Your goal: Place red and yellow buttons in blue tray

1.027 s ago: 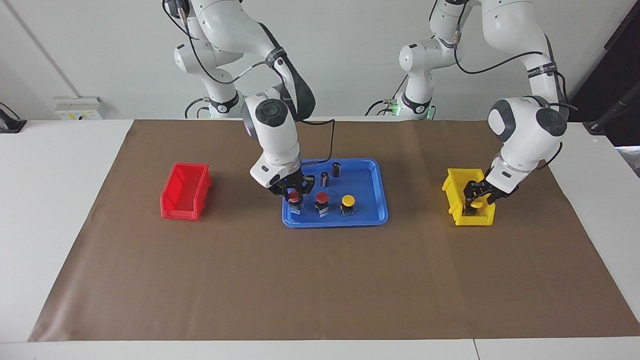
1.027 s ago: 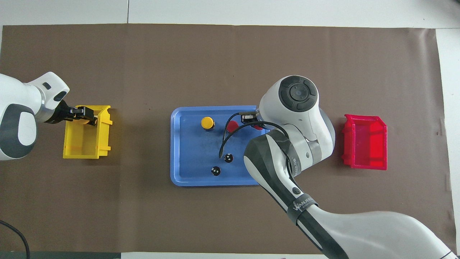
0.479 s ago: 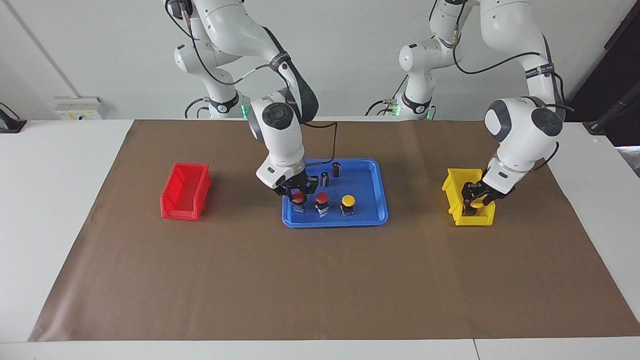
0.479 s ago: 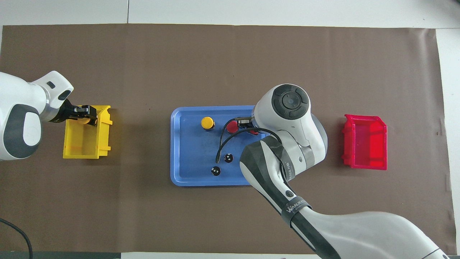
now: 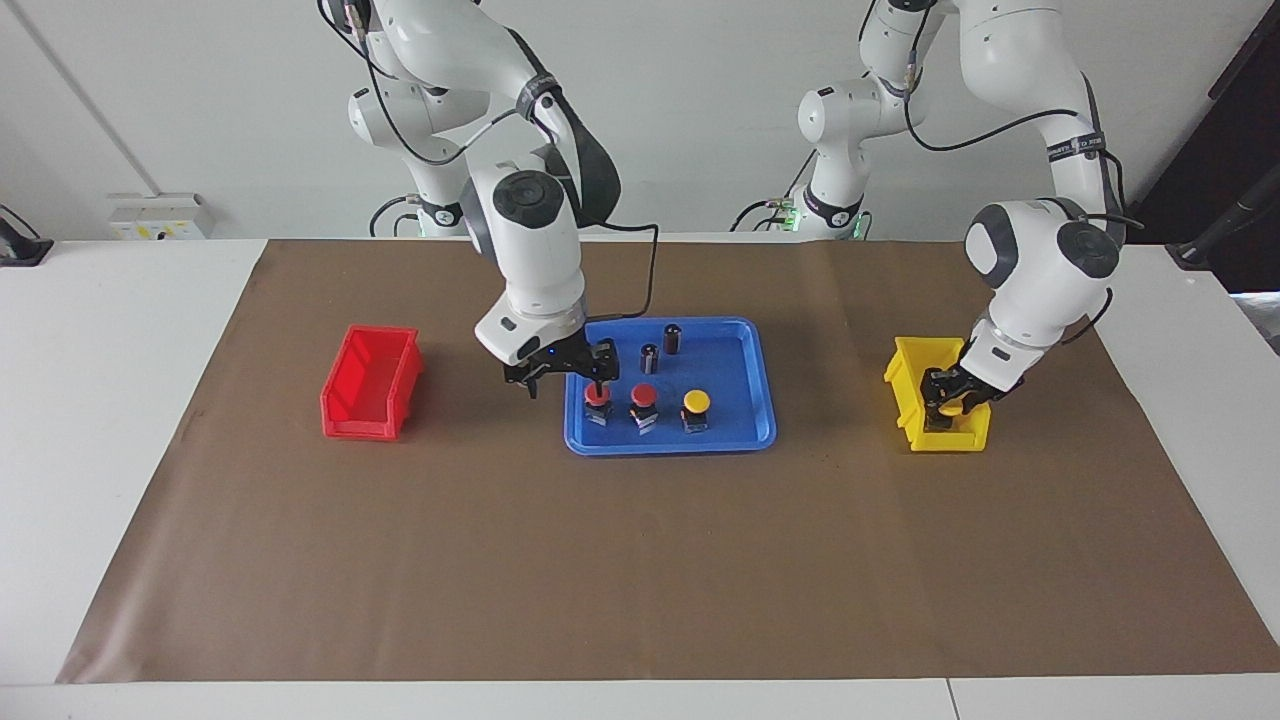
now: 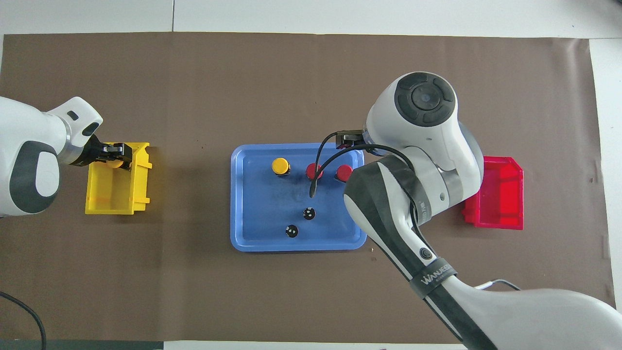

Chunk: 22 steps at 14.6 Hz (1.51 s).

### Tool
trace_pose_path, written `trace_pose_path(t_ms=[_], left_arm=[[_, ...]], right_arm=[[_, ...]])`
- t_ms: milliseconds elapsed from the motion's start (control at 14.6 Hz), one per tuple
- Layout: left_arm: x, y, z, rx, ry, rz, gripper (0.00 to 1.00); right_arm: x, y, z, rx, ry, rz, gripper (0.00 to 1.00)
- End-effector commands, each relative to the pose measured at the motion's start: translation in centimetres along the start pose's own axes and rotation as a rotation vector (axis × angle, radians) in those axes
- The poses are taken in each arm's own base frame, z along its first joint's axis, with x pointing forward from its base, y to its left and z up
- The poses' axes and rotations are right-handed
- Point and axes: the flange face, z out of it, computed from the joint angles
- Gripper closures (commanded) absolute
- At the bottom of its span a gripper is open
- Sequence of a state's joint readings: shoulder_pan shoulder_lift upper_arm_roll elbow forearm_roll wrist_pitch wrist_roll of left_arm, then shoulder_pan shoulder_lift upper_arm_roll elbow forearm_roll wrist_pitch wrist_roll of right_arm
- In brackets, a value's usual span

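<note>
The blue tray [image 5: 730, 370] lies mid-table and also shows in the overhead view [image 6: 262, 209]. In it stand two red buttons [image 5: 597, 393] [image 5: 644, 396] and one yellow button [image 5: 696, 402] in a row. From above the row shows as yellow [image 6: 344, 172], red [image 6: 314, 170] and red [image 6: 280, 166]. My right gripper [image 5: 563, 378] is open and empty, just above the tray's edge beside the end red button. My left gripper [image 5: 950, 398] is down in the yellow bin [image 5: 915, 400], closing on the second yellow button [image 5: 953, 407].
Two dark capless cylinders [image 5: 650, 356] [image 5: 673, 336] stand in the tray nearer to the robots. A red bin [image 5: 368, 382] sits toward the right arm's end. Brown paper [image 5: 640, 560] covers the table. In the overhead view the right arm partly covers the red bin [image 6: 500, 194].
My right gripper has let go of the end red button, opened, risen and moved toward the red bin. My left gripper has shifted slightly in the yellow bin, now closing on the yellow button.
</note>
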<state>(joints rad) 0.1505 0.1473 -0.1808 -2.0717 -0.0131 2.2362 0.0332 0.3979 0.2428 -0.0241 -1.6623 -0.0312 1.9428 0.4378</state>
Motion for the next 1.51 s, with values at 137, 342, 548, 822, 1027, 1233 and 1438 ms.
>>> trace_pose_path(t_ms=[137,342,548,822,1027,1233,1438], left_arm=[[0.1,-0.2,-0.3,0.018,0.010,-0.003,0.99],[1.0,1.5,-7.6,0.025,-0.052,0.017,0.99],[0.4,7.3,-16.5,0.037,-0.076,0.047,0.99],[-2.0,17.5,-15.9,0.030,-0.035,-0.007,0.99],[-2.0,21.2,-10.3,0.004,-0.012,-0.018,0.99],[-1.9,23.4,-8.6,-0.023,-0.018,0.007,0.99],[-2.4,25.7,-7.6,-0.034,-0.007,0.039,0.99]], right_arm=[[-0.5,12.1,-9.7,-0.019,-0.003,0.058,0.00],[-1.8,20.0,-13.1,-0.027,-0.025,0.103,0.00],[-2.9,26.4,-13.6,-0.033,-0.081,0.063,0.00],[-3.3,29.9,-14.0,-0.033,-0.080,0.040,0.00],[-3.4,30.9,-13.4,-0.032,-0.110,0.059,0.00],[-3.3,29.8,-13.4,-0.030,-0.110,0.041,0.00],[-3.6,29.4,-13.4,-0.030,-0.113,0.028,0.00]])
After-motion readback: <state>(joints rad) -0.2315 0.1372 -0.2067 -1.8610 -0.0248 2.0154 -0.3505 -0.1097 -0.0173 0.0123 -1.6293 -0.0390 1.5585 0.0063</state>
